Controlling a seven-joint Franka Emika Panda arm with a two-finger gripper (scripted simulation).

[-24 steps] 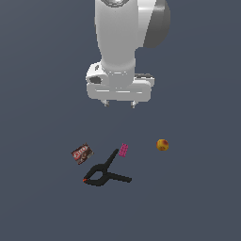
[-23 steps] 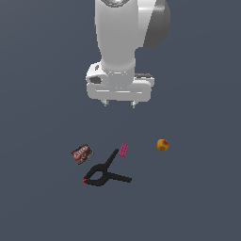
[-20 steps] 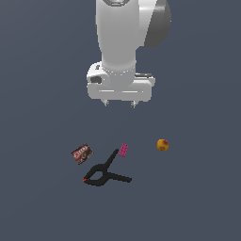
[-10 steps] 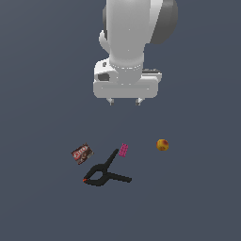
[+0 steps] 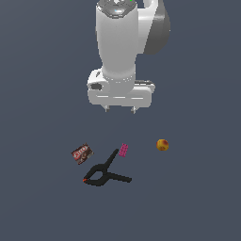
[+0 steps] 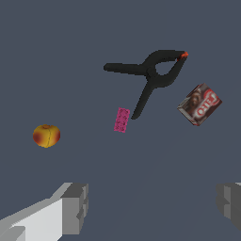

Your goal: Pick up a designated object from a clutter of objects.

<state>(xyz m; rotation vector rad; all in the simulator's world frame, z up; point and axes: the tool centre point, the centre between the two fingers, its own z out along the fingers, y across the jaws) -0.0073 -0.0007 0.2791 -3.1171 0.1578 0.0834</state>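
The brown-red packet point(image 5: 82, 153) with pale lettering lies flat on the dark floor at the exterior view's left; it also shows in the wrist view point(image 6: 199, 104). Beside it lie the black spring clamp point(image 5: 104, 172) with orange tips point(image 6: 153, 75), the small pink studded block point(image 5: 123, 150) point(image 6: 122, 119), and the orange-yellow ball point(image 5: 162, 145) point(image 6: 46, 135). My gripper point(image 5: 119, 110) hangs well above the clutter, open and empty. Its two fingers point(image 6: 74, 208) stand wide apart in the wrist view.
Only the dark grey floor point(image 5: 197, 197) lies around the objects. The white arm point(image 5: 123, 42) rises above the gripper.
The gripper has shifted sideways in the exterior view, first toward the picture's right, then back a little, and stays high above the objects. The objects have not moved.
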